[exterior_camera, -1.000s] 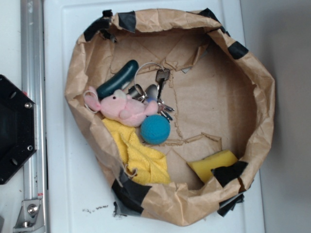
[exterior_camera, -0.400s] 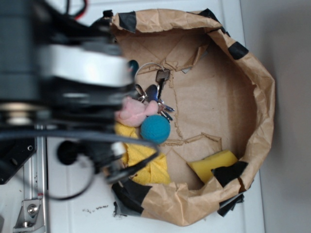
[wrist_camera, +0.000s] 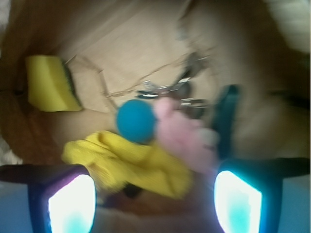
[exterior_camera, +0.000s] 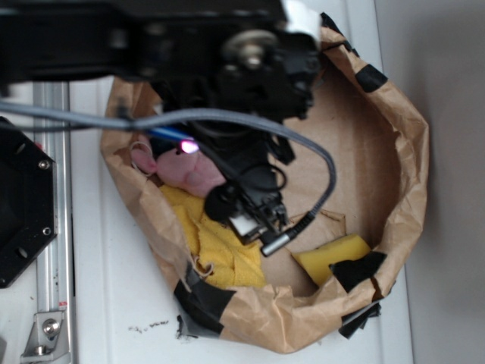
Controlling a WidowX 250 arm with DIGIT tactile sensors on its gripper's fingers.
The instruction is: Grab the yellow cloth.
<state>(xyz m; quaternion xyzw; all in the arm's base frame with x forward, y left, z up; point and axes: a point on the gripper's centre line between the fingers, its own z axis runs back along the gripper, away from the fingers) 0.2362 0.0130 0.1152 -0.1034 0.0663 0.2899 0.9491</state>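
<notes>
Approach is the step in hand — the gripper (wrist_camera: 154, 201) hangs above the paper bag (exterior_camera: 405, 163), jaws wide apart and empty. The yellow cloth (wrist_camera: 133, 162) lies near the bag's wall; next, descend onto its folds.

The gripper (wrist_camera: 154, 204) hangs with its 2 fingers (wrist_camera: 72, 204) spread wide, holding nothing.

The yellow cloth (exterior_camera: 216, 246) (wrist_camera: 131, 162) is a bright, fuzzy rag, crumpled in soft folds. It lies on the paper bag's floor against the wall, touching the pink plush toy.
</notes>
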